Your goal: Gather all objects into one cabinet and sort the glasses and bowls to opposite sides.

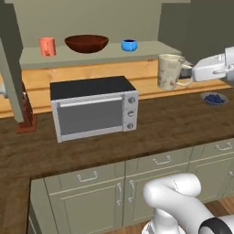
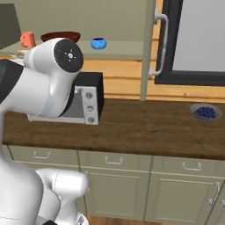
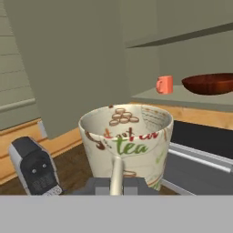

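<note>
Gripper fingertips visible in front of beige speckled mug (image 3: 126, 143); wide red-brown bowl (image 3: 210, 83) cut by frame edge; small lettering on mug partly unreadable.

light: even, soft, moderately bright
shadows: faint under the toaster oven (image 1: 93, 107) on the counter (image 1: 173, 123)
glare: dull sheen on bowl (image 1: 86, 43)
sharpness: slightly soft, rendered

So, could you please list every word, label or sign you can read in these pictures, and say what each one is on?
"tea" in green letters: on the side of the beige speckled ceramic mug, hand view.
Red lettering just above it on the same mug: too broken up to read.
Silver toaster oven knobs: no readable markings.
</note>
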Controlling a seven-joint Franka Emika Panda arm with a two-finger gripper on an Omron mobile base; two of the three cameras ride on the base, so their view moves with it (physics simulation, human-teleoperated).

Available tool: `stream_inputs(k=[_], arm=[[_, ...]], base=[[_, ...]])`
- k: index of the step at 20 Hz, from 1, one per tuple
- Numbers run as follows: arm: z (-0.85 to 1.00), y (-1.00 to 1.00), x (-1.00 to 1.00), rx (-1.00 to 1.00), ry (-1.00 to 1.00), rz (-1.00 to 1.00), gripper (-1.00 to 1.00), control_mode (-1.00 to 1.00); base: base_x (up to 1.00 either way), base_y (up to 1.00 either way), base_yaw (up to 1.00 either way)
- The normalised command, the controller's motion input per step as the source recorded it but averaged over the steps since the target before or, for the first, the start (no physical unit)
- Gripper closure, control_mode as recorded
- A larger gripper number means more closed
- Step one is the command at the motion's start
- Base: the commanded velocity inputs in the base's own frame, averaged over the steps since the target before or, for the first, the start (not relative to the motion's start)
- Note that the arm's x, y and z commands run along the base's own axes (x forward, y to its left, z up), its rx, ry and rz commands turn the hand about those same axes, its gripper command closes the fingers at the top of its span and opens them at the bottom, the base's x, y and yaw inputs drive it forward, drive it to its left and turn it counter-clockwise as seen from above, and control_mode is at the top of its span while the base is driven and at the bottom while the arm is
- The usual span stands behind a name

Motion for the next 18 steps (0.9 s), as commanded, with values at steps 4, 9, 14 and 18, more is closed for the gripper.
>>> stream_inputs(k=[4,9,14,18], arm=[[0.0,0.0,0.0,0.0,0.0,0.0,1.0,1.0],[0.0,0.0,0.0,0.0,0.0,0.0,1.0,1.0],[0.0,0.0,0.0,0.0,0.0,0.0,1.0,1.0],[0.0,0.0,0.0,0.0,0.0,0.0,1.0,1.0]], base=[[0.34,0.16,-0.07],[0.47,0.32,-0.09],[0.26,0.46,0.0],[0.44,0.29,0.0]])
